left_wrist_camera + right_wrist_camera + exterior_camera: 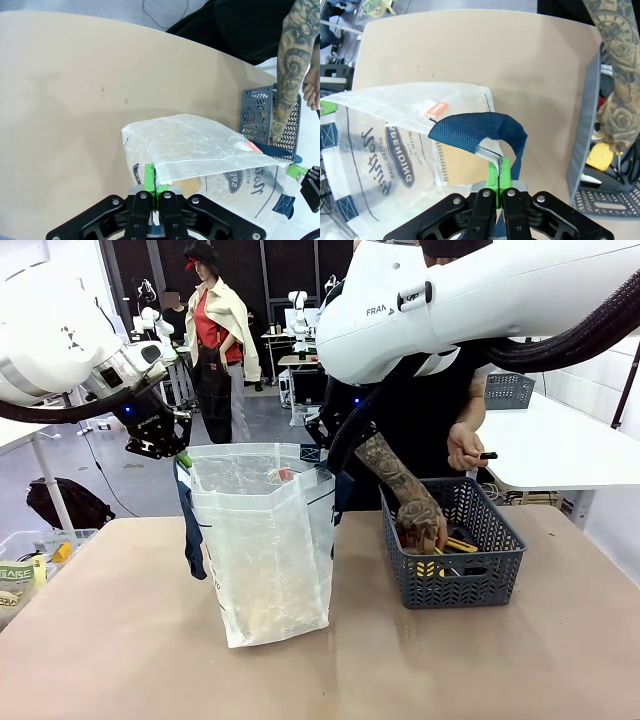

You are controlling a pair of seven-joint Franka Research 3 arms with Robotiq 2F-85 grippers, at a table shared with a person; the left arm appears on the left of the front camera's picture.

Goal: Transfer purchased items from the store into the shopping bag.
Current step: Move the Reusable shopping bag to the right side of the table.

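The translucent white shopping bag (262,540) stands upright mid-table with its mouth held wide. My left gripper (180,456) is shut on the bag's left rim, seen close in the left wrist view (152,174). My right gripper (318,456) is shut on the opposite rim beside a navy handle (479,131), green pads pinched together (498,169). A brown spiral notebook (464,161) lies inside the bag. The dark grey store basket (455,575) sits to the right, with yellow pens (457,544) and a yellow piece (600,155) in it. A person's tattooed hand (420,525) reaches into it; the other hand holds a black pen (487,455).
A clear bin (30,565) with small goods sits off the table's left edge. A second grey basket (508,390) rests on a white table behind. Bare tan tabletop (120,640) lies in front of and to the left of the bag.
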